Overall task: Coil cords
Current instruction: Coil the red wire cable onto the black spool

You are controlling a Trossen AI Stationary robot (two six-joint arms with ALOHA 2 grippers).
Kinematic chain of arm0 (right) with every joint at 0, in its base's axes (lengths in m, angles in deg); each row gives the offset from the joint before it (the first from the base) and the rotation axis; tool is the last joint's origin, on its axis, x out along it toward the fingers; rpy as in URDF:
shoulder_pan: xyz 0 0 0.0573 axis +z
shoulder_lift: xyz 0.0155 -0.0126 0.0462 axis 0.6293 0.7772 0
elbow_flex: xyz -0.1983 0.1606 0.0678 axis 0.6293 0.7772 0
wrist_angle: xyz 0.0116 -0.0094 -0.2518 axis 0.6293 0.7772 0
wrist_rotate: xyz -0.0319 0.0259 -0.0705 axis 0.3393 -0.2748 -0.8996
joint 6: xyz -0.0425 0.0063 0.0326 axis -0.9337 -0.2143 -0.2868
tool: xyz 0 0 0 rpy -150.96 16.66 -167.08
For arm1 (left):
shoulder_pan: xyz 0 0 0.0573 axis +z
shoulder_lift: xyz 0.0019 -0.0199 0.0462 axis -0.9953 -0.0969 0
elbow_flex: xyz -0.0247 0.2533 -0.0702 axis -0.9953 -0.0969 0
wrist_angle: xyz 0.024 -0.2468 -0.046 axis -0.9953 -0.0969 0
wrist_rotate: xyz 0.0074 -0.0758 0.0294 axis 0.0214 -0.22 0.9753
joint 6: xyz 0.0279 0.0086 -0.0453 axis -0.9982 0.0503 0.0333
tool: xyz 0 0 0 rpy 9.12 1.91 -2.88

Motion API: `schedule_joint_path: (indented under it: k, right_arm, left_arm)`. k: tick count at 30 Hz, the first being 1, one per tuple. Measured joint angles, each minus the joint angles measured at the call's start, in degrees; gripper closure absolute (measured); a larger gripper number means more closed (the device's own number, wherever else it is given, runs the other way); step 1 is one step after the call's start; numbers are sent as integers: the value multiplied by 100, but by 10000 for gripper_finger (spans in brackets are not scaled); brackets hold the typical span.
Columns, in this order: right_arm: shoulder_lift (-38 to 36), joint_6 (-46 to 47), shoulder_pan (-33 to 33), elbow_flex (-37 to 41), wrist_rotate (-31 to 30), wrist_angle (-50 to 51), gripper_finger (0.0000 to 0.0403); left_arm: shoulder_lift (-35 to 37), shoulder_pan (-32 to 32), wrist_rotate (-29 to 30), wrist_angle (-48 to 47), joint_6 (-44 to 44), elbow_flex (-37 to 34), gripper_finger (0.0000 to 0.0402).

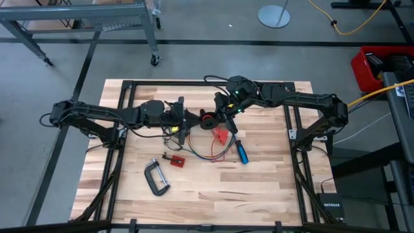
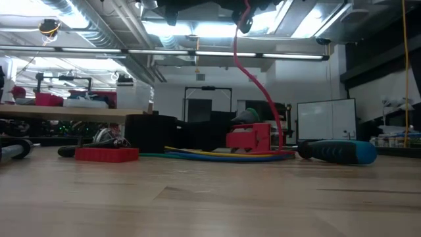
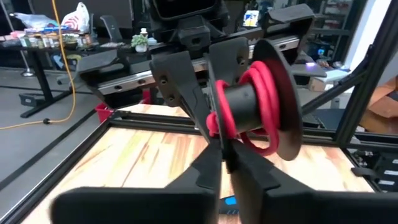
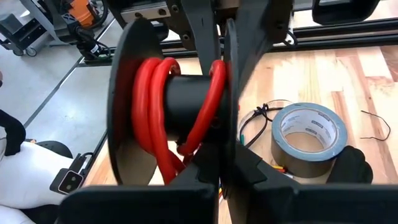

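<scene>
- High view: both dark arms meet above the table's middle. The left gripper (image 1: 194,120) and right gripper (image 1: 223,111) close in on a black spool (image 1: 208,120) wound with red cord (image 1: 208,118). A loop of thin multicoloured cord (image 1: 206,152) lies at six o'clock of the spool, and a blue-handled screwdriver (image 1: 241,153) at five o'clock.
- Low view: red cord (image 2: 258,85) hangs from above to the tabletop near a small red block (image 2: 248,138).
- Left wrist view: the left fingers (image 3: 214,171) pinch shut on the spool's flange (image 3: 283,102).
- Right wrist view: the right fingers (image 4: 227,165) clamp the spool's flange, with a grey tape roll (image 4: 308,134) on the wood beyond.
</scene>
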Motion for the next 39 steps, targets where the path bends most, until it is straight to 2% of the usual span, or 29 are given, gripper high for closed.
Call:
schedule_joint_path:
  k: [2,9,17,21,28,32,39]
  right_arm:
    - [0,-2,0,0,-5,0,394]
    - [0,-2,4,0,-169,9,393]
    - [0,12,9,0,-431,-2,368]
    - [0,17,9,0,-450,-2,341]
    - [2,21,9,0,-586,-2,266]
    - [2,22,7,0,-786,6,231]
    - [5,22,2,0,-1104,39,213]
  left_arm:
    - [2,-2,-7,0,-27,0,395]
    - [2,2,20,-11,32,0,399]
    - [2,4,56,-11,47,0,400]
    - [2,2,50,-7,44,0,401]
    - [18,-2,23,-38,69,0,401]
    - [149,-1,156,-393,230,0,401]
    - [664,-2,512,-1338,368,0,401]
